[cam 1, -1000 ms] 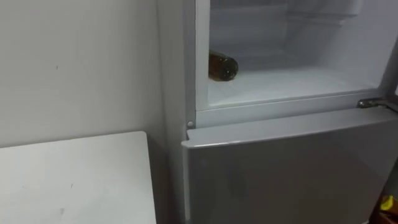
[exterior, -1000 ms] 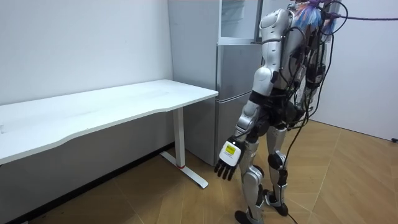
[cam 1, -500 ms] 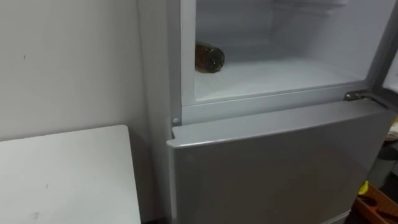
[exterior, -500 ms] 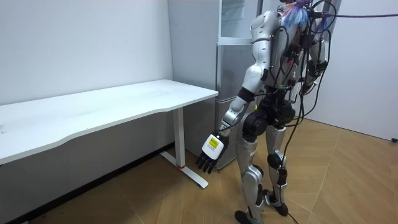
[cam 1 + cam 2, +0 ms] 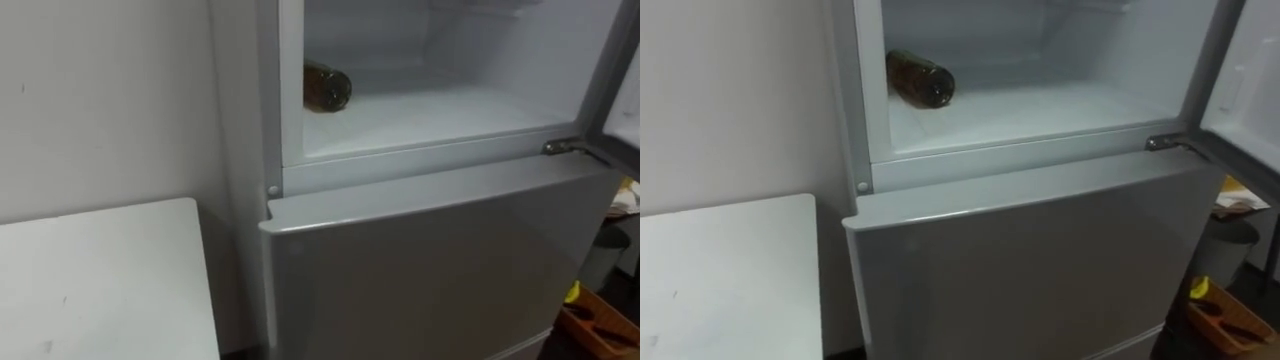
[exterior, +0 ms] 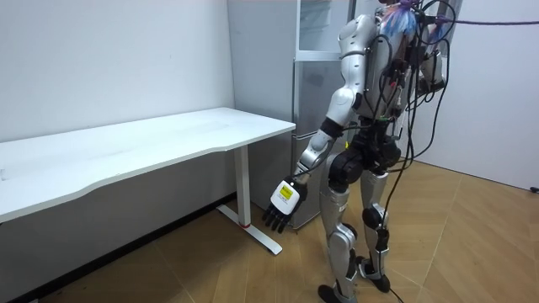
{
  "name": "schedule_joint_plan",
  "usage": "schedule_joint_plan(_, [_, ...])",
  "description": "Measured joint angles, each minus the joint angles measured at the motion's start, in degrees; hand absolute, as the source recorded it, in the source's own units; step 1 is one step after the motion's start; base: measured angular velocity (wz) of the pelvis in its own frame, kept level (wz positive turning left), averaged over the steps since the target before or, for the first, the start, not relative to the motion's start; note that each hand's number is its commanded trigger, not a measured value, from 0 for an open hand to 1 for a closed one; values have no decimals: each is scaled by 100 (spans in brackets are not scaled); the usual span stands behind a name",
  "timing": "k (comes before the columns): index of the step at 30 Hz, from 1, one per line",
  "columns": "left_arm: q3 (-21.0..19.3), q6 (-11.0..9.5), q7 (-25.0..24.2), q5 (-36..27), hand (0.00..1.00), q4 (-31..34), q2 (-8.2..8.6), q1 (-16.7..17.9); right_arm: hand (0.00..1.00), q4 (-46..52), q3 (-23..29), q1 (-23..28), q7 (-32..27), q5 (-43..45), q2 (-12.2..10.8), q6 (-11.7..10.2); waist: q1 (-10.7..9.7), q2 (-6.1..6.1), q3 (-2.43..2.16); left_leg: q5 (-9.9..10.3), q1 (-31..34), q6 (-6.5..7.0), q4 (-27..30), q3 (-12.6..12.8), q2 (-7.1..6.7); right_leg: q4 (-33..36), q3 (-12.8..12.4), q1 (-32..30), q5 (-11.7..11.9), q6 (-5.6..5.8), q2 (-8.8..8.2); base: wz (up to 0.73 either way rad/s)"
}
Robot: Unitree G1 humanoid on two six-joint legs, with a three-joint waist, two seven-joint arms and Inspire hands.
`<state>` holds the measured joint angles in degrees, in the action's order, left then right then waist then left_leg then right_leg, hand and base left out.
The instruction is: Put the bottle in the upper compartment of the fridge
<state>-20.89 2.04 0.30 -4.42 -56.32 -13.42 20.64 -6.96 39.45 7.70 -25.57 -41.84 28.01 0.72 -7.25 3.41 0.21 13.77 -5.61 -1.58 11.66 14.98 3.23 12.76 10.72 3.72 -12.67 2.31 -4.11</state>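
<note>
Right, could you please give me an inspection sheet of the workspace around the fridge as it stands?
Surface: upper fridge shelf, white; upper door stands open at the right.
Job's things: bottle lies on its side at the shelf's left end.
Clutter: brownish box on the floor to the right of the fridge; contents unclear.
Hands: left hand hangs open at the robot's side, holding nothing.
Cables: black cables hang down the robot's back and body.
Surroundings: white table left of the fridge; lower fridge door shut; wooden floor.
</note>
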Motion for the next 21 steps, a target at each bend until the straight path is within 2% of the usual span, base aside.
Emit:
schedule_joint_plan(2, [40, 0, -28, -12, 0, 1, 3, 19, 0, 374, 3, -108, -63, 138, 49, 0, -47, 13, 3, 0, 1, 0, 1, 1, 0, -7, 3, -1, 0, 0, 0, 0])
schedule_joint_plan(5, [92, 2, -88, -39, 0, 5, 33, 12, 0, 596, -6, -153, -337, 658, 84, 123, -49, 31, 7, 0, 12, 0, -1, 9, -2, 20, -3, -37, -2, 0, -6, -3])
schedule_joint_plan(7, [92, 4, -98, -31, 0, -28, 47, 14, 0, 857, -5, -160, -442, 1116, 86, 296, -40, 32, 11, 0, 10, 0, -4, 60, 4, 93, -43, -99, -28, -13, -8, -12])
schedule_joint_plan(15, [93, -5, -222, 11, 0, -128, 154, 11, 0, 1348, -377, -190, -647, 1545, 82, 376, -23, -5, 23, -5, 7, -4, -30, 96, 1, 211, -123, -203, -44, -17, -6, -5])
schedule_joint_plan(21, [82, -214, -229, 3, 0, -605, 173, 7, 0, 1669, -626, -190, -887, 1637, 81, 574, -53, 1, 26, -7, 2, -5, -34, 112, -19, 348, -141, -274, -106, -20, -28, -1])
